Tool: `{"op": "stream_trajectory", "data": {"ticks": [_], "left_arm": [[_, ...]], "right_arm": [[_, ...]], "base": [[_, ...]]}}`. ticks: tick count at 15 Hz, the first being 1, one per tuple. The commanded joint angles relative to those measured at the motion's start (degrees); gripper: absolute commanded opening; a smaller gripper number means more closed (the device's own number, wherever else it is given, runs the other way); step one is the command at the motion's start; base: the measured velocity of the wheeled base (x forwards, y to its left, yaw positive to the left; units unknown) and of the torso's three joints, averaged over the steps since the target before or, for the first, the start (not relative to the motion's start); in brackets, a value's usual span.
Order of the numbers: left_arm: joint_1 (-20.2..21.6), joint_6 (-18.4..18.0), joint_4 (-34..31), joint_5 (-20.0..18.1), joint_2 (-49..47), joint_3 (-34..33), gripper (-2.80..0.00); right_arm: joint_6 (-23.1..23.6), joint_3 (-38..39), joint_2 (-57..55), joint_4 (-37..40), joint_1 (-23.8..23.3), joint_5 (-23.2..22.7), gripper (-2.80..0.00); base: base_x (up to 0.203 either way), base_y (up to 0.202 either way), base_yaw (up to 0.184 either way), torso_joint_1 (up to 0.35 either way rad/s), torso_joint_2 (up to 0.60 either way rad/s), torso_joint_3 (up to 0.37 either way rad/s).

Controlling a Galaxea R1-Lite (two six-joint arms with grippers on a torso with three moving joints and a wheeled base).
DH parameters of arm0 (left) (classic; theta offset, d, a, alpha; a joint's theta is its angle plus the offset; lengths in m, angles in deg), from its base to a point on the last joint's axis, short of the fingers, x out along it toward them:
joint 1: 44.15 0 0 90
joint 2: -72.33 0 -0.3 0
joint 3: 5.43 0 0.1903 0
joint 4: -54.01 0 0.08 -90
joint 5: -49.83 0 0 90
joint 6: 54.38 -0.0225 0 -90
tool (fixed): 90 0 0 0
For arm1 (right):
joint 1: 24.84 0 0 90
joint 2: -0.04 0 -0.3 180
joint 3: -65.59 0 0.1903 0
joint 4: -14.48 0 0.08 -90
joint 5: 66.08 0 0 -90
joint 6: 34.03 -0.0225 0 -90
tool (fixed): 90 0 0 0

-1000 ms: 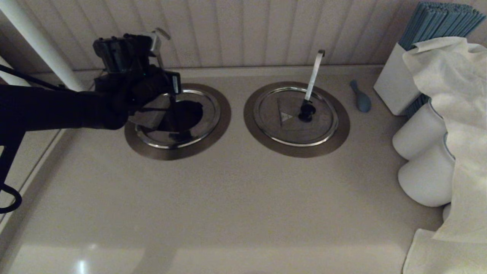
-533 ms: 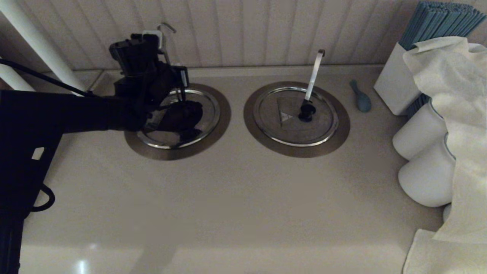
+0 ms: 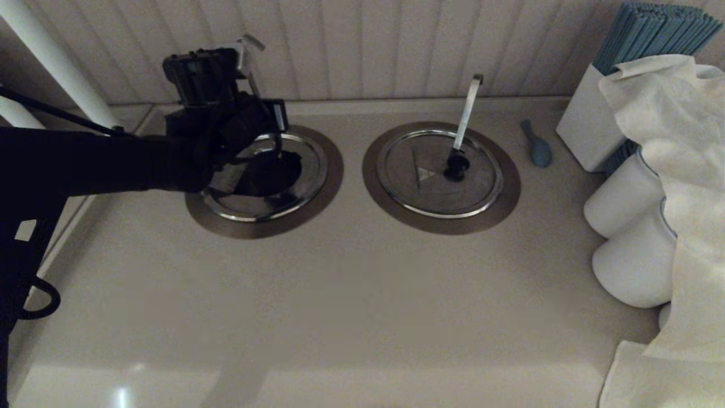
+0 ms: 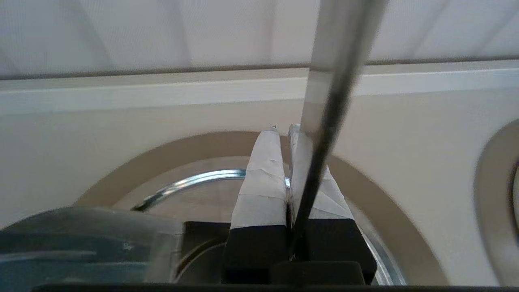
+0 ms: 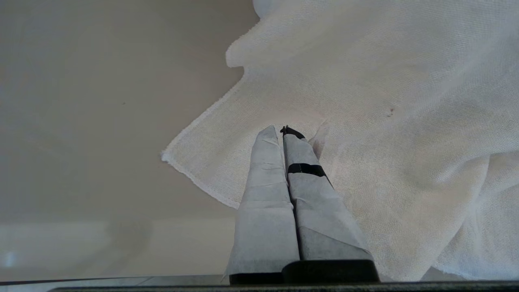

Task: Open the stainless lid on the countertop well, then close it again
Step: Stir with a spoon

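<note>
The beige countertop (image 3: 362,294) carries two round wells side by side near the panelled wall. The black left arm reaches in from the robot's left, and the left gripper (image 3: 266,133) hangs over the countertop well (image 3: 335,170), the left one of the pair, ringed by a dull bronze-grey flange. In the left wrist view the taped fingers (image 4: 263,178) stand pressed almost together, tips toward the wall. They pinch the thin ladle handle between them. The stainless lid (image 3: 224,180) sits at that well under the gripper. It appears tilted, with a dark opening (image 3: 272,170) exposed on the side toward the twin, though the arm hides most of the disc. The thin ladle handle (image 3: 248,51) rises from the well, its long axis running up toward the wall, hook at the top. The twin lid (image 3: 439,173) lies flat and closed, bearing a pale triangle mark (image 3: 426,173) beside its black knob (image 3: 456,165), with a wider white handle (image 3: 468,107) leaning above it. The right gripper (image 5: 284,134) is parked, fingers closed and empty, over a white cloth (image 5: 385,101).
</note>
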Motion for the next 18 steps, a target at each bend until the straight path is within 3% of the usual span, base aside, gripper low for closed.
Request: {"op": "stream_trajectory", "data": {"ticks": [1,4,7,8,11,14,16,18], "left_arm": [[-0.1,0.0,0.1,-0.2,0.6,-0.6,-2.80],[0.3,-0.1,-0.8,-2.0,0.9,-1.4,-2.80],[1.8,-0.6,-10.7,-3.2,2.6,-1.8,-2.80],[2.7,-1.0,-11.1,-3.3,2.3,-1.5,-2.80],[4.2,-4.9,-11.0,-2.9,1.8,-1.3,-2.80],[4.2,-5.0,-8.5,-0.3,-0.5,1.0,-2.80],[3.5,-4.6,-1.5,2.2,-3.1,3.2,-2.80],[2.3,-3.9,-1.5,2.4,-2.8,3.0,-2.80]], "right_arm": [[0.0,0.0,0.0,0.0,0.0,0.0,-2.80],[0.0,0.0,0.0,0.0,0.0,-0.1,-2.80],[0.0,0.0,0.0,0.0,0.0,0.0,-2.80],[0.0,0.0,0.0,0.0,0.0,0.0,-2.80],[0.0,0.0,0.0,0.0,0.0,-0.1,-2.80],[0.0,0.1,0.0,0.0,0.0,0.0,-2.80],[0.0,0.0,0.0,0.0,0.1,0.0,-2.80],[0.0,0.0,0.0,0.0,0.0,0.0,-2.80]], "base": [[0.000,0.000,0.000,0.000,0.00,0.000],[0.000,0.000,0.000,0.000,0.00,0.000],[0.000,0.000,0.000,0.000,0.00,0.000],[0.000,0.000,0.000,0.000,0.00,0.000],[0.000,0.000,0.000,0.000,0.00,0.000],[0.000,0.000,0.000,0.000,0.00,0.000],[0.000,0.000,0.000,0.000,0.00,0.000],[0.000,0.000,0.000,0.000,0.00,0.000]]}}
